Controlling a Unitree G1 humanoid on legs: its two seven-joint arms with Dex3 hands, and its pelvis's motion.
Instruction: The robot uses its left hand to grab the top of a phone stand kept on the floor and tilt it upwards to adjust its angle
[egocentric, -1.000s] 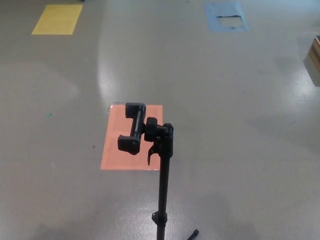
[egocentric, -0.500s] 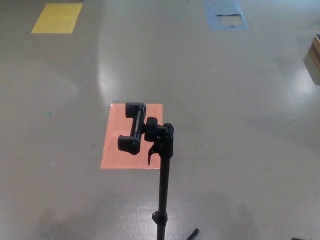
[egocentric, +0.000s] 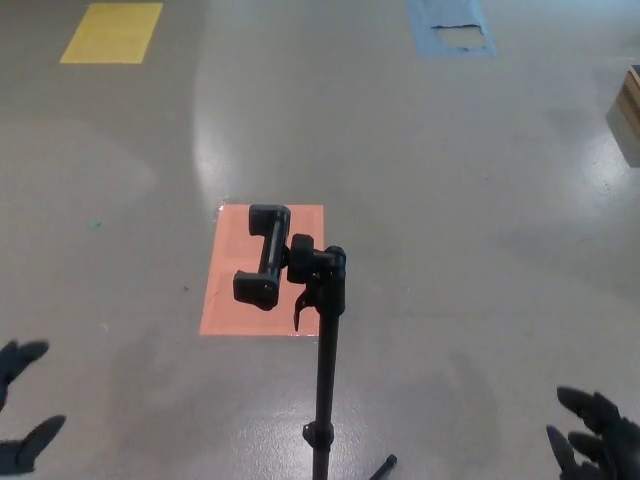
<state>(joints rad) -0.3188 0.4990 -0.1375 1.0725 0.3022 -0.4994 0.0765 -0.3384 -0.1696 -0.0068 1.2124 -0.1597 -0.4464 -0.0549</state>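
Head view. The phone stand (egocentric: 325, 330) rises at centre frame, its pole running to the bottom edge; the clamp head (egocentric: 264, 257) sits left of the pole's top, over an orange floor patch (egocentric: 228, 300). The left hand (egocentric: 20, 420) shows at the lower-left edge, fingers apart, holding nothing; the right hand (egocentric: 600, 435) at the lower-right corner is likewise spread and empty. Both lie well apart from the stand. The stand looks rigid and light, likely top-heavy: grasp the clamp head across its bar, and tilt gently to avoid tipping the base.
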